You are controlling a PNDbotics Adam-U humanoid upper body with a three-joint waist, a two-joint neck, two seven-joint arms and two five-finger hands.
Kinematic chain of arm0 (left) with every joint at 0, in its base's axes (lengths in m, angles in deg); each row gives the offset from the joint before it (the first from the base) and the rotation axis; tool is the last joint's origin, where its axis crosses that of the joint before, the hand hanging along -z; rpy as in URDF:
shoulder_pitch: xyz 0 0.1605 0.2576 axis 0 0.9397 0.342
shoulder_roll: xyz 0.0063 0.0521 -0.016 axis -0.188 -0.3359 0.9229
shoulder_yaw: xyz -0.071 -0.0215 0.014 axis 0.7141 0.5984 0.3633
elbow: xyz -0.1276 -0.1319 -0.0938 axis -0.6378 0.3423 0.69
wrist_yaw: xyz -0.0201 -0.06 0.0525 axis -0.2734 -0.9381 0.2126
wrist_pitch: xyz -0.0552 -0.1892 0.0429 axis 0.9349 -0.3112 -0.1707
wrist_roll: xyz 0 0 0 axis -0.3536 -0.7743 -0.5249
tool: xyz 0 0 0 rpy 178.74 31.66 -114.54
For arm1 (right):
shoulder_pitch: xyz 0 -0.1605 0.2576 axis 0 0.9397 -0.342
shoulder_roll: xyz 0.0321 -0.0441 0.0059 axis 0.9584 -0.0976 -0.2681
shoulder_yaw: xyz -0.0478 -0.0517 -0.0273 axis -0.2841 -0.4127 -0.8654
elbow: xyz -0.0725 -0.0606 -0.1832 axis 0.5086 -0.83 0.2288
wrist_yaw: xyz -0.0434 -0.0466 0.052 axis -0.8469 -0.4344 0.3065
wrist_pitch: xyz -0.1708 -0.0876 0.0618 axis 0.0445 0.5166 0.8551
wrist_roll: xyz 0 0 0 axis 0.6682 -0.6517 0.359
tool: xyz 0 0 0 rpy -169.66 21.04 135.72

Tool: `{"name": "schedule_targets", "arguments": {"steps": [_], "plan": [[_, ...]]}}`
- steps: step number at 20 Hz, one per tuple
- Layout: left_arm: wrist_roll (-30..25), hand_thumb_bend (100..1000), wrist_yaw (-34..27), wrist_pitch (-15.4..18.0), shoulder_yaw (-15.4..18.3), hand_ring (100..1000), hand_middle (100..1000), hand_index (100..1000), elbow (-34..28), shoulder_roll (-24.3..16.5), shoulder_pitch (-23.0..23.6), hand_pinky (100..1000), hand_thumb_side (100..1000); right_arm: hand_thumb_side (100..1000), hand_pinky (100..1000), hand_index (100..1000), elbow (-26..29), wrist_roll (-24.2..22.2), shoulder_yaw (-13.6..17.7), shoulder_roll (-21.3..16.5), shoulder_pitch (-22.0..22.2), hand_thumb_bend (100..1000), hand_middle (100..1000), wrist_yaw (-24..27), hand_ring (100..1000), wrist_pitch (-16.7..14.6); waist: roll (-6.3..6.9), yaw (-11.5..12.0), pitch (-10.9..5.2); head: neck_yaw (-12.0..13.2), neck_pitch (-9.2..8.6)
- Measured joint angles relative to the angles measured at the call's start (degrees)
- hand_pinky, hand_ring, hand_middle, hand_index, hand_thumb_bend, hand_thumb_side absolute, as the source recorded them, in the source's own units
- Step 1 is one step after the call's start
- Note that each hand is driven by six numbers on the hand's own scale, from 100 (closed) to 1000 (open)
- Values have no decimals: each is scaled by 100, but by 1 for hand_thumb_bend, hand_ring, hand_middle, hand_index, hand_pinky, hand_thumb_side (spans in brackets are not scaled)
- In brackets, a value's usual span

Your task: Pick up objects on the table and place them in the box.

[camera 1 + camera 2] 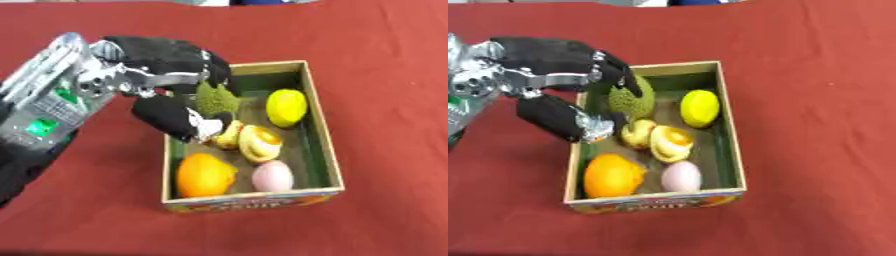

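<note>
One open cardboard box (730,150) sits at the centre of the red desk (815,75), its long sides running from 12 to 6 o'clock. Six fruit pieces lie inside. One bumpy green fruit, like a small durian (633,100), lies at the box's 11 o'clock corner. One yellow lemon (699,108) lies at 1 o'clock, apart from the green fruit. In the middle lies one yellow, peeled-looking fruit (667,141), with a smaller yellow fruit toward 9 o'clock. One orange (612,176) fills the 7 o'clock corner, and one pale pink egg-shaped fruit (681,176) lies just beside it at 5 o'clock.

The box's near outer wall carries a coloured printed strip with lettering (658,202); the words cannot be read.

One robot hand shows, the left robot hand (553,75), coming in from 9 o'clock over the box's left wall. Its fingers (610,65) curl over the top of the green fruit and its thumb (566,120) reaches toward the smaller yellow fruit, so it appears to grasp the green fruit inside the box.
</note>
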Motion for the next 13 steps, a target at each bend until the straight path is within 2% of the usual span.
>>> {"name": "schedule_targets", "arguments": {"steps": [3,5,9,11,13], "plan": [[1252,100,-648,-275,855,676,683,816,-302,13,379,776,626,532,773,891,0,12,4,1,-27,100,757,2,755,1,-41,61,-57,-97,5],[2353,100,-1191,-246,1495,672,677,815,-383,71,653,772,628,531,773,892,0,19,5,2,-29,100,758,1,755,-2,-55,106,-59,-153,6],[4493,100,-2202,177,2567,679,678,848,-421,195,1503,777,652,530,774,892,0,39,10,2,-37,100,763,-10,753,-21,-107,179,-61,-223,6],[5208,100,-2591,453,2929,684,682,861,-423,247,2009,781,661,529,774,892,0,49,23,3,-61,100,764,-35,751,-25,-137,206,-69,-237,6],[5667,100,-2864,688,3205,683,680,868,-425,329,2465,782,670,529,775,894,0,57,33,8,-70,100,766,-65,750,-18,-152,239,-84,-238,6]]}}
